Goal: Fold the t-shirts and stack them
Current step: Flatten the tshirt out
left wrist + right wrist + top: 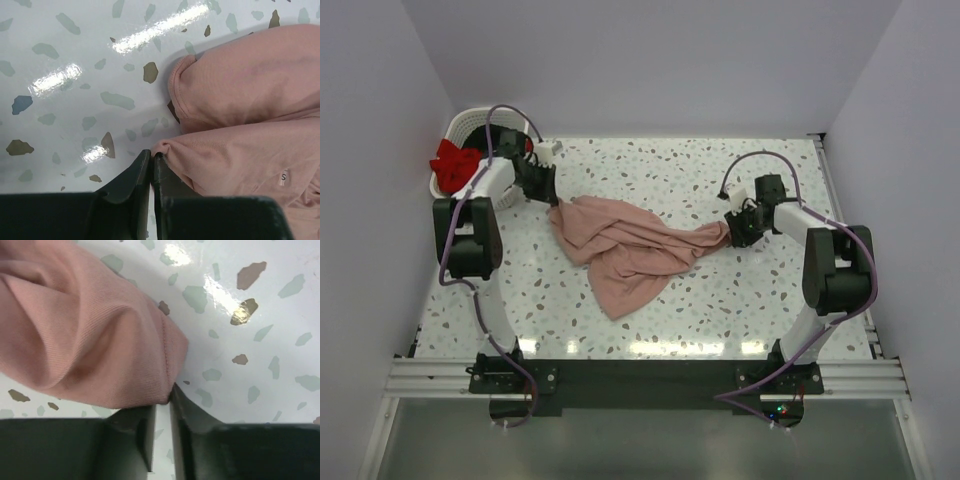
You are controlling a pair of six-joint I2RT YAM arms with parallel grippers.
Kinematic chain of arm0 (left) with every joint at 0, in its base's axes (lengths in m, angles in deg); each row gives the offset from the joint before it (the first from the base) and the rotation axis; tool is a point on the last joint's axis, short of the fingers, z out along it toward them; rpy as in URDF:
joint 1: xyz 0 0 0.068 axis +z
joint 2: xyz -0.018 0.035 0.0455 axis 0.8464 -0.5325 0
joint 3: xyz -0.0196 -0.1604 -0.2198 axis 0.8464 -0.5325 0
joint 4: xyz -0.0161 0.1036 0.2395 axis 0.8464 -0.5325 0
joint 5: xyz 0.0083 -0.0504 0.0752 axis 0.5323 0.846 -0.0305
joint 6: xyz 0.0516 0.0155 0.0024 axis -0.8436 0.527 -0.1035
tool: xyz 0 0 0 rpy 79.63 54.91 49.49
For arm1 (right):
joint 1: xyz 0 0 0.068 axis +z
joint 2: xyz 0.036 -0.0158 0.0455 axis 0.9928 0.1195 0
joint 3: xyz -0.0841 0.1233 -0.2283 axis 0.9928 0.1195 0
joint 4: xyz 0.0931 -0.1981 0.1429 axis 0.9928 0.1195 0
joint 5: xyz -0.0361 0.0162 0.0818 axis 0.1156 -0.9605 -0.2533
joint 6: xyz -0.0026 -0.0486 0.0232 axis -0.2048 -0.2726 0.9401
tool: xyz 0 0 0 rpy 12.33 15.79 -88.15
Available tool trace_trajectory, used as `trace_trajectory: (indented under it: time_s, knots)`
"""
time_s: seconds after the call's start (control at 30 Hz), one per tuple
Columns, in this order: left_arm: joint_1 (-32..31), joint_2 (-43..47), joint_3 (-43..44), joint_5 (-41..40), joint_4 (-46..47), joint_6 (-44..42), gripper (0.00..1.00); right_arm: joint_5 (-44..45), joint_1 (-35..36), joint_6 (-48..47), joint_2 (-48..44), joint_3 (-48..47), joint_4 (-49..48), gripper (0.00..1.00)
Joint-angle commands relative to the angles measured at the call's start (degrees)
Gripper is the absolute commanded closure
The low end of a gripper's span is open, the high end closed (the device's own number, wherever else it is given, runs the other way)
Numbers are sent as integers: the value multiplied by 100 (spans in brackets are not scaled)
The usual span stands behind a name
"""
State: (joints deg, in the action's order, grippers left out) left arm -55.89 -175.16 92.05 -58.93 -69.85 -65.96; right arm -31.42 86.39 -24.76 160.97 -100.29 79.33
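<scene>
The salmon-pink t-shirt point(625, 245) lies crumpled in the middle of the speckled table, stretched between both grippers. My left gripper point(552, 198) is shut on its far-left edge; in the left wrist view the gripper point(151, 156) pinches a fold of the pink shirt point(240, 100) a little above the table. My right gripper point(732, 232) is shut on the shirt's right end; in the right wrist view the gripper point(163, 406) holds the hem of the pink shirt point(90, 335). The red t-shirt point(453, 165) hangs in the basket. The black t-shirt is not clearly visible.
A white slatted basket point(458, 128) stands at the back left corner, just behind my left arm. White walls close in the table on the left, back and right. A small size tag point(283, 176) shows on the pink cloth.
</scene>
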Motion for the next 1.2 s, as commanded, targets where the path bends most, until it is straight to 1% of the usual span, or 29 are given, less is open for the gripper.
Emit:
trace_trajectory:
  time_s: [0.0, 0.03, 0.07, 0.13, 0.17, 0.27, 0.3, 0.37, 0.4, 0.43, 0.5, 0.57, 0.67, 0.73, 0.83, 0.97, 1.0, 1.17]
  knots:
    - [61, -66, 364, 98, -112, 85, 88, -498, 18, -113, -134, -308, -120, 85]
    - [70, -49, 391, 124, -173, 59, 86, -638, 9, -114, -126, -343, 2, 100]
    - [79, -14, 409, 150, -200, 50, 81, -682, 18, -122, -134, -396, 47, 100]
    - [123, 231, 383, 247, -165, -38, 75, -744, 9, -157, -178, -422, 187, 100]
    - [140, 354, 339, 273, -130, -82, 70, -736, 9, -166, -257, -431, 223, 100]
    - [141, 908, -3, 308, 2, -398, 61, -727, 1, -201, -363, -449, 407, 100]
    - [114, 1049, -344, 344, 46, -599, 60, -727, 9, -228, -415, -475, 460, 100]
    - [-113, 1462, -714, 169, 134, -837, 58, -744, 9, -219, -442, -501, 592, 100]
    - [-149, 1576, -1090, -84, 160, -1064, 58, -744, 9, -210, -451, -545, 636, 100]
    - [-489, 1760, -1259, -200, 221, -1136, 58, -736, 9, -201, -459, -580, 723, 100]
    - [-711, 1937, -1672, -489, 405, -1181, 58, -692, 9, -193, -451, -651, 803, 100]
    - [-738, 1981, -1823, -710, 581, -1094, 57, -648, 1, -201, -460, -668, 856, 100]
    - [-686, 1833, -1745, -1088, 600, -988, 56, -543, 1, -201, -459, -704, 926, 100]
    - [-519, 1657, -1569, -1097, 486, -874, 53, -481, -8, -184, -459, -730, 970, 100]
    - [-291, 1455, -1411, -1124, 433, -751, 52, -428, 1, -140, -468, -765, 988, 100]
    - [-193, 1165, -1244, -852, 293, -680, 53, -384, 1, -131, -460, -783, 1031, 100]
    - [-54, 1042, -1226, -721, 240, -663, 53, -367, 1, -131, -451, -800, 1032, 100]
    - [26, 778, -1174, -447, 362, -540, 53, -279, 1, -140, -451, -818, 1075, 100]
